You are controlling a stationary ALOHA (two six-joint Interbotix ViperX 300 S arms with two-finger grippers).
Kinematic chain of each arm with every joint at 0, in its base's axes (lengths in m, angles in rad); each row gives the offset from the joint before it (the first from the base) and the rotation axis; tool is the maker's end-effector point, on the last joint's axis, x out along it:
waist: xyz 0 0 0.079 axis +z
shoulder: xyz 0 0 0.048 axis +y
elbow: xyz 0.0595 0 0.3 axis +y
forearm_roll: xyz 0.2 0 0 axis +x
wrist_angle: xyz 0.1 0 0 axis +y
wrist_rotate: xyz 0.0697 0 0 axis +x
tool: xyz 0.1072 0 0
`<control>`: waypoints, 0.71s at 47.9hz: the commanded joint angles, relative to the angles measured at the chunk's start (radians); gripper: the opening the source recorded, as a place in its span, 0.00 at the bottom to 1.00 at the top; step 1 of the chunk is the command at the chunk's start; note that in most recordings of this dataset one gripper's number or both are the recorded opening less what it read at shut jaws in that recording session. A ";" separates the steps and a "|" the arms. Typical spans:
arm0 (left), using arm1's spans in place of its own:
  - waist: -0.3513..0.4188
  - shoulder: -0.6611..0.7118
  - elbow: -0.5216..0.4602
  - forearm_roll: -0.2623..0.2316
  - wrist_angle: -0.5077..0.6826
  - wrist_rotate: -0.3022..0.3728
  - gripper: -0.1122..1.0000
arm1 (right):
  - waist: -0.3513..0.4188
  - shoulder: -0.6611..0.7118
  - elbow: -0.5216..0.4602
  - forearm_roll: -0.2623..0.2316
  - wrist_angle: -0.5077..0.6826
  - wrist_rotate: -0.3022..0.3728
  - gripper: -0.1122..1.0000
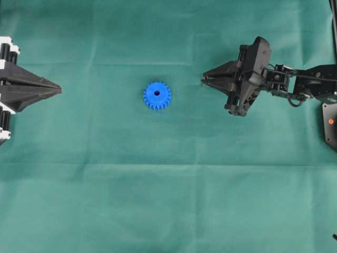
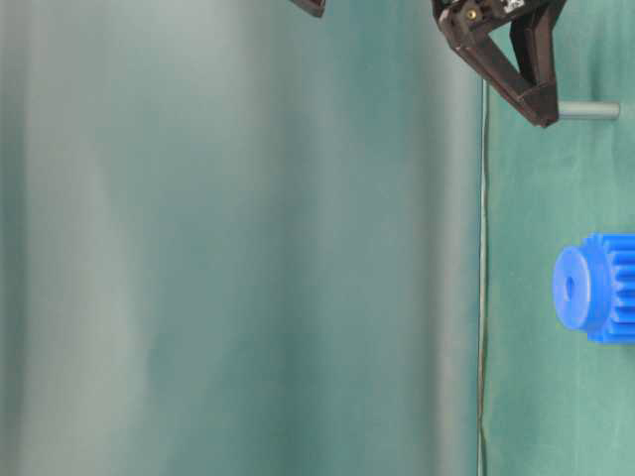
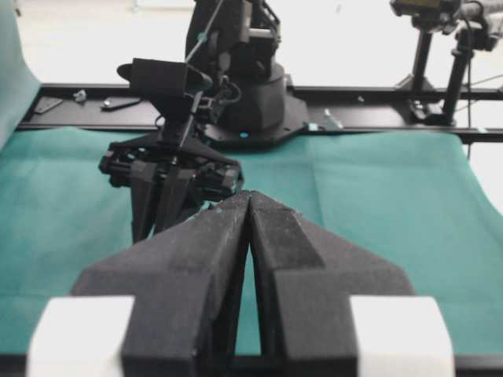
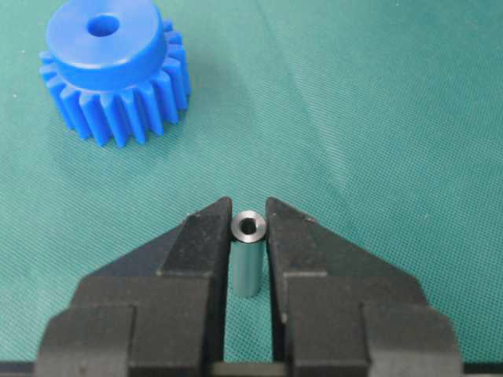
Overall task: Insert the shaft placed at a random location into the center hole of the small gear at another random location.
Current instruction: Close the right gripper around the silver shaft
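The small gear (image 1: 157, 95) is bright blue and lies flat on the green cloth, its center hole (image 1: 156, 93) facing up; the right wrist view has it at upper left (image 4: 114, 67). The shaft (image 4: 247, 263), a short silver-grey pin with a hollow top, stands upright on the cloth between the fingertips of my right gripper (image 4: 248, 204), which is shut on it. From table level the shaft (image 2: 590, 110) pokes out past that gripper's tip (image 2: 543, 114), apart from the gear (image 2: 595, 288). My left gripper (image 1: 58, 90) rests shut and holds nothing at the far left (image 3: 250, 198).
Green cloth (image 1: 168, 200) covers the whole table. The right arm (image 1: 295, 84) reaches in from the right edge, to the gear's right. A black rail (image 3: 377, 118) runs along the far side in the left wrist view.
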 commanded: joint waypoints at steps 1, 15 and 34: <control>-0.002 0.006 -0.018 0.002 -0.005 -0.002 0.10 | -0.003 -0.041 -0.021 0.000 0.008 -0.008 0.22; -0.002 0.006 -0.018 0.003 -0.008 -0.014 0.10 | -0.003 -0.179 -0.048 0.003 0.150 -0.009 0.22; -0.002 0.008 -0.018 0.003 -0.009 -0.014 0.10 | 0.006 -0.238 -0.069 0.000 0.245 -0.011 0.22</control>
